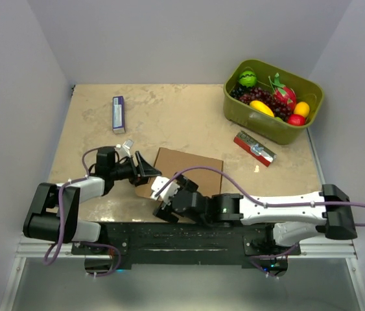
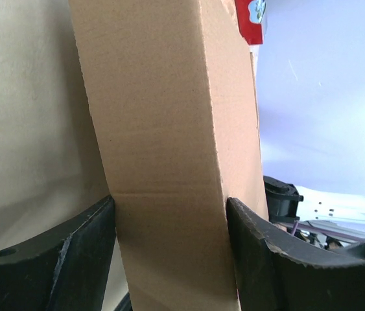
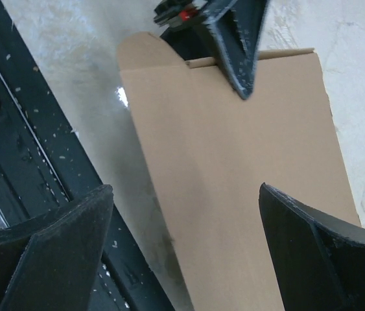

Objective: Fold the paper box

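Beige marbled tabletop [image 1: 188, 116]: brown paper box [image 1: 192, 165] near the front edge, olive-green bin [image 1: 266, 129] of fruit far right, purple-white carton [image 1: 118, 114] far left, red packet [image 1: 255, 148] just beside the bin.

Plain brown paper box [image 1: 183, 159], mottled beige table [image 1: 169, 110], olive-green bin [image 1: 260, 123], white-and-purple carton [image 1: 118, 114], red-and-silver packet [image 1: 255, 148].

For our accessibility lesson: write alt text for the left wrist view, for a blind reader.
A brown cardboard panel of the paper box fills the middle, pinched between the two black fingers of the left tool. Beige table shows at left, a red packet at the top, a white arm at lower right.
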`<move>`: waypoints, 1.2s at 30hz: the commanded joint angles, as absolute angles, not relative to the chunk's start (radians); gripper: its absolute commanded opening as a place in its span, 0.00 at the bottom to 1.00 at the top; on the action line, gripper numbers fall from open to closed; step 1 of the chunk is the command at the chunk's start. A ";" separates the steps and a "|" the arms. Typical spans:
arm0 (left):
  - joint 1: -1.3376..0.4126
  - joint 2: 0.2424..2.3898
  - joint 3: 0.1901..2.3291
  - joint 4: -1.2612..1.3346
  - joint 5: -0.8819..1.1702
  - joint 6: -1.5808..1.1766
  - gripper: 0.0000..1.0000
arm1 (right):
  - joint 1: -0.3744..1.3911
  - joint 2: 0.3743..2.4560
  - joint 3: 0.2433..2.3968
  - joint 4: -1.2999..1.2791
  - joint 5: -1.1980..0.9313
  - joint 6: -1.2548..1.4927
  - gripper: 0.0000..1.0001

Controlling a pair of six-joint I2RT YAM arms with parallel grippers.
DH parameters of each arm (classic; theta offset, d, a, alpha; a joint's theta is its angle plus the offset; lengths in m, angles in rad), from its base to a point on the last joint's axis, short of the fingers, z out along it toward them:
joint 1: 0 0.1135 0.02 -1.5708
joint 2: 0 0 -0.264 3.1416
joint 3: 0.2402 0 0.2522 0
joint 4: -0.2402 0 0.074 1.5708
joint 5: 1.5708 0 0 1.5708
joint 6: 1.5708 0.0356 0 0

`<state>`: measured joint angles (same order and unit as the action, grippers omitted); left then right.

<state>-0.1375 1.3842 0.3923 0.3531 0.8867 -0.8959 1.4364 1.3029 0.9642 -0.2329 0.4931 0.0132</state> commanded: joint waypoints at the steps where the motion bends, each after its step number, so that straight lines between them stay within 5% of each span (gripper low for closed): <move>1: -0.129 1.381 0.379 0.313 0.968 -0.896 0.39 | 1.512 1.396 1.032 -0.267 0.684 -0.055 0.96; 25: -0.126 1.348 0.351 0.350 1.014 -0.965 0.39 | 1.583 1.750 1.072 -0.383 1.063 -0.008 0.92; 29: -0.126 1.344 0.347 0.350 1.015 -0.965 0.39 | 1.582 1.775 1.066 -0.396 1.098 0.026 0.85; 36: -0.124 1.328 0.350 0.360 1.029 -0.968 0.41 | 1.565 1.758 1.052 -0.382 1.115 0.018 0.55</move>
